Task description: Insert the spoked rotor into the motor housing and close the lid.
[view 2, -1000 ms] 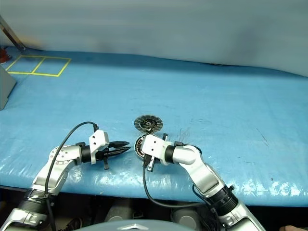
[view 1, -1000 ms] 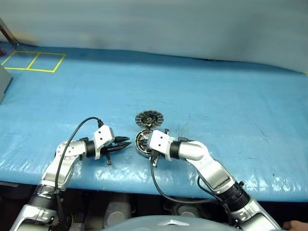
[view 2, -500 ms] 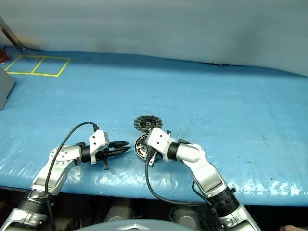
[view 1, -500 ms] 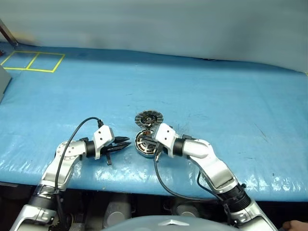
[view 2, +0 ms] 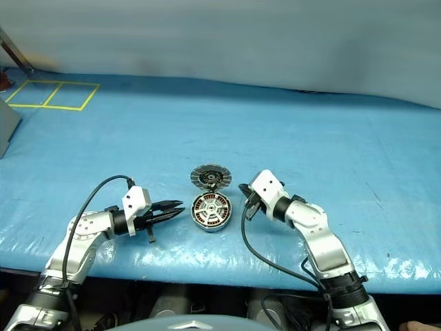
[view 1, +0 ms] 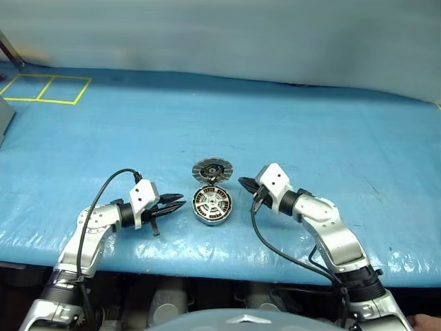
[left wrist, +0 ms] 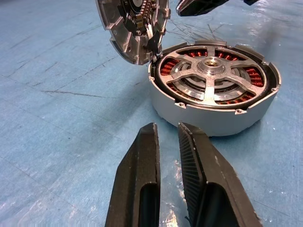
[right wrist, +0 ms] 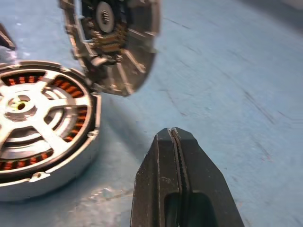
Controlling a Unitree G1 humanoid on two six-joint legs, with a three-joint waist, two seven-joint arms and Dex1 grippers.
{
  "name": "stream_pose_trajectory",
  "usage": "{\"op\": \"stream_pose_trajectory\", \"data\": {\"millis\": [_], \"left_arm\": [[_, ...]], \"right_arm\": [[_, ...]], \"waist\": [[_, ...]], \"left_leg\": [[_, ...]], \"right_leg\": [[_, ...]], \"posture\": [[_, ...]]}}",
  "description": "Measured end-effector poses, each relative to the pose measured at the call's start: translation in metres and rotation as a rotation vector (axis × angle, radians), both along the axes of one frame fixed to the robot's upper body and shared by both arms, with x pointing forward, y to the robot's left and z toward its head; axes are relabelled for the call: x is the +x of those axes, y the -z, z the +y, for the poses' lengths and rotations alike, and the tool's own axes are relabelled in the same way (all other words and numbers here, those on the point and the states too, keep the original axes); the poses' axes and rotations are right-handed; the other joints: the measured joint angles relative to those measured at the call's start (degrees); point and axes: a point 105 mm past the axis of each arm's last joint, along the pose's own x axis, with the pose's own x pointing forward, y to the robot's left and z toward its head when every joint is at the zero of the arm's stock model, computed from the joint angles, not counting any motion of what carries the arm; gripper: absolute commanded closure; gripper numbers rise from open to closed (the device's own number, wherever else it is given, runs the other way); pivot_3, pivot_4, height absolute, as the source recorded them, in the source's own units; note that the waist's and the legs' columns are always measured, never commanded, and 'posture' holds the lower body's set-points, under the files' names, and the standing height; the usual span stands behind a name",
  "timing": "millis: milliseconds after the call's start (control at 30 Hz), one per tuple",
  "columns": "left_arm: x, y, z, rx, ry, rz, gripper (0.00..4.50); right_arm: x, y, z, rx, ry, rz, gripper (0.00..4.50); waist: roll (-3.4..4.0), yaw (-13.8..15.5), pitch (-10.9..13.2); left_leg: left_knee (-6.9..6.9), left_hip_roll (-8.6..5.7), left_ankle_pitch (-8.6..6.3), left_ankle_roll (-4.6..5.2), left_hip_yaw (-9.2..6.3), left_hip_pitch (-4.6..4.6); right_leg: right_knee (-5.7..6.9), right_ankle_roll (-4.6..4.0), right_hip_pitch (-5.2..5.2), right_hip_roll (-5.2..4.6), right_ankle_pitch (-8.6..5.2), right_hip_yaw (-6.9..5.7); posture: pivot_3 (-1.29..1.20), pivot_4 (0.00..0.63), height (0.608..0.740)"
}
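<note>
Left pincer [view 1: 180,205]: we see it level, lower left of centre, fingers slightly parted, empty.
Right pincer [view 1: 243,183]: pressed shut, empty, right of centre.
Motor housing [view 1: 211,205]: round, copper windings, on crinkled blue bench [view 1: 310,138].
Spoked rotor [left wrist: 210,75]: silver spokes, seated inside.
Lid [view 1: 213,169]: grey slotted disc, tilted against housing's far rim.

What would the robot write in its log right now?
rotor: in housing | lid: open, leaning on rim | left jaws: slightly apart, empty | right jaws: shut, empty
</note>
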Motion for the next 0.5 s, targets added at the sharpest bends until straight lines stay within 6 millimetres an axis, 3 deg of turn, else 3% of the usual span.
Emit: {"op": "stream_pose_trajectory", "data": {"millis": [100,233,500], "left_arm": [[-0.003,0.003,0.000,-0.015,-0.013,0.004,3.76],[-0.005,0.004,0.003,-0.024,-0.032,0.002,3.76],[-0.009,0.010,0.006,-0.032,-0.053,0.023,3.76]], "right_arm": [[0.020,-0.013,0.008,0.031,-0.020,-0.042,4.49],[0.032,-0.030,0.029,0.078,-0.107,-0.085,4.49],[0.007,-0.043,0.059,0.123,-0.361,-0.065,4.49]], "waist": [[0.01,-0.09,0.00],[0.01,0.06,0.00],[0.01,0.15,0.00]], "left_leg": [[0.00,0.01,0.02,0.01,0.03,0.00],[-0.02,0.01,0.06,-0.03,0.04,-0.03],[0.01,0.00,0.02,0.04,0.15,-0.01]], "right_leg": [[0.02,0.01,0.00,0.05,0.02,0.02],[0.03,0.03,0.00,0.10,0.04,0.05],[-0.04,0.17,0.02,0.00,0.12,0.03]], "posture": [[0.00,0.150,0.740],[0.00,0.150,0.740],[0.00,0.150,0.740]]}}
